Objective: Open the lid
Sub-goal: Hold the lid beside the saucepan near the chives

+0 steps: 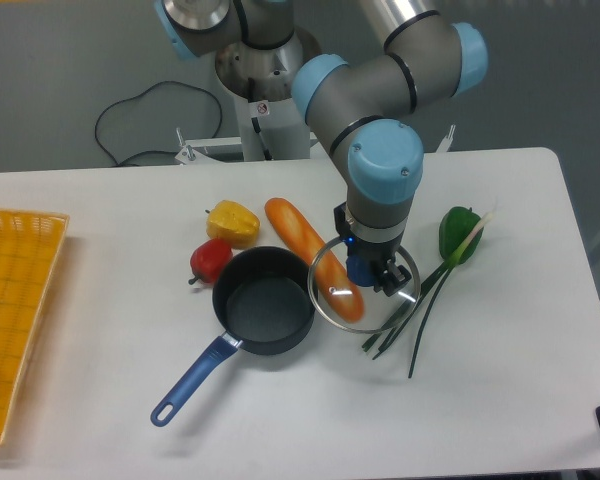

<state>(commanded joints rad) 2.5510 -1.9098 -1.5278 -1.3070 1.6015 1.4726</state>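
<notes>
Nearest the front edge of the white table [500, 400], a dark blue saucepan [264, 301] sits uncovered, its long blue handle [192, 381] pointing toward the front left corner. Just right of the pan, the lid [364, 290], a clear glass disc with a metal rim, is off the pan and overlaps a long orange bread roll [308, 256] seen through the glass. From above, the gripper [371, 274] clamps the lid's blue knob between its fingers. Behind the pan lie a red pepper [210, 260] and a yellow pepper [232, 222]. Toward the right edge are a green pepper [459, 233] and green onion stalks [430, 300]. A yellow basket [15, 310] rests at the left edge.
</notes>
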